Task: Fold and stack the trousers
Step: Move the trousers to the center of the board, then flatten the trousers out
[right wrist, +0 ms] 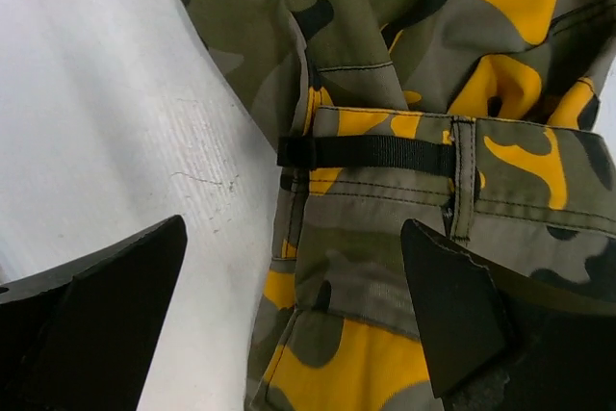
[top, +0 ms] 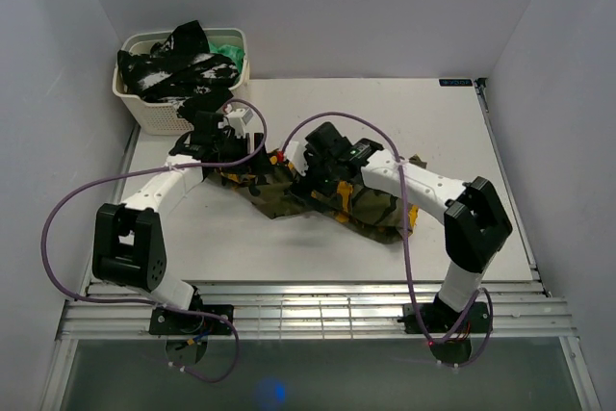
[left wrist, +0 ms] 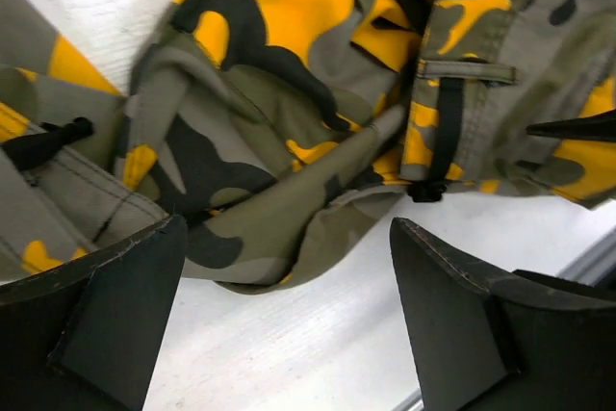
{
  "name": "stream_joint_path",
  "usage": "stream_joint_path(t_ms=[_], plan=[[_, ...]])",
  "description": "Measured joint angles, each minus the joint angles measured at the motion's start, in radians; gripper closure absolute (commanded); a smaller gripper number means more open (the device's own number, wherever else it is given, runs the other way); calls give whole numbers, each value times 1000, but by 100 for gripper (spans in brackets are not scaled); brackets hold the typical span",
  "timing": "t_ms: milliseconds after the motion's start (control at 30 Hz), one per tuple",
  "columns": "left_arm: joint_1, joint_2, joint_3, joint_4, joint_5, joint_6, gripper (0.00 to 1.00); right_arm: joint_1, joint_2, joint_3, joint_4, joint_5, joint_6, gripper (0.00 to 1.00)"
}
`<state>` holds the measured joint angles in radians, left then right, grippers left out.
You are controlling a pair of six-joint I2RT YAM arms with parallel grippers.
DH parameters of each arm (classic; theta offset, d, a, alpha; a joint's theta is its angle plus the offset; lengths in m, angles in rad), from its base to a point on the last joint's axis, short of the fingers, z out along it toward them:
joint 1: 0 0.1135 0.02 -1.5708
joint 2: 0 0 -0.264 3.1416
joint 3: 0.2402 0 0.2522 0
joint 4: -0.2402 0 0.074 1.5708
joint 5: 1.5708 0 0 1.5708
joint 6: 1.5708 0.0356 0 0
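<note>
The camouflage trousers [top: 289,197] lie bunched in the middle of the white table [top: 462,141], olive, black and yellow-orange. My left gripper [top: 214,146] hovers at their left end, open. In the left wrist view its fingers [left wrist: 106,305] stand wide, and the trousers' edge [left wrist: 279,190] lies between their tips. My right gripper [top: 313,175] is over the upper middle of the heap, also open. In the right wrist view its right finger [right wrist: 462,315] is above the waistband [right wrist: 385,238], below a black strap [right wrist: 375,153]. Its left finger is over bare table. Neither gripper holds cloth.
A white laundry basket [top: 130,93] stands at the table's far left corner, holding a black-and-white mottled garment [top: 178,64] and a green cloth [top: 229,50]. Purple cables loop from both arms. A slatted rail [top: 318,300] runs along the near edge.
</note>
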<state>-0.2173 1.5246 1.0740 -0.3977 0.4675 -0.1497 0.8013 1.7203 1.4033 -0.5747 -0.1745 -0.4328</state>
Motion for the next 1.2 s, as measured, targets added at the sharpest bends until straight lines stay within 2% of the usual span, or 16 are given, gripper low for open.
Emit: stream_joint_path(t_ms=[67,100,133,167,267,300,400,467,567,600,667,733,833,867,1033,1200], plan=[[3,3,0,5,-35,-2,4,25,43,3,7,64,-2,1],[4,7,0,8,-50,-4,4,32,64,5,11,100,-3,10],[6,16,0,8,-67,-6,4,35,84,5,17,132,-7,14],[7,27,0,10,-77,-8,5,37,102,5,24,167,-5,25],[11,80,0,9,-103,-10,7,36,145,5,48,262,-7,39],[12,102,0,9,-111,-10,7,36,154,5,56,290,-11,55],[13,156,0,5,-131,-16,12,32,158,5,70,352,-28,92],[14,181,2,1,-140,-17,17,26,151,5,79,376,-29,92],[18,207,5,0,-145,-21,34,7,100,-8,81,381,-39,92],[19,213,5,-3,-146,-21,40,-12,67,-13,78,373,-40,92],[23,219,5,-11,-153,-26,59,-72,-14,-21,78,343,-37,92],[28,219,5,-16,-161,-19,78,-196,-147,-33,86,296,-29,92],[42,219,5,-25,-174,-6,90,-402,-335,-59,119,254,-21,92],[48,219,5,-29,-178,-2,99,-497,-409,-82,132,236,-22,92],[87,197,-6,-60,-196,23,100,-846,-660,-282,150,177,-80,92],[145,98,-41,-95,-217,78,100,-1147,-681,-494,123,96,-188,92]])
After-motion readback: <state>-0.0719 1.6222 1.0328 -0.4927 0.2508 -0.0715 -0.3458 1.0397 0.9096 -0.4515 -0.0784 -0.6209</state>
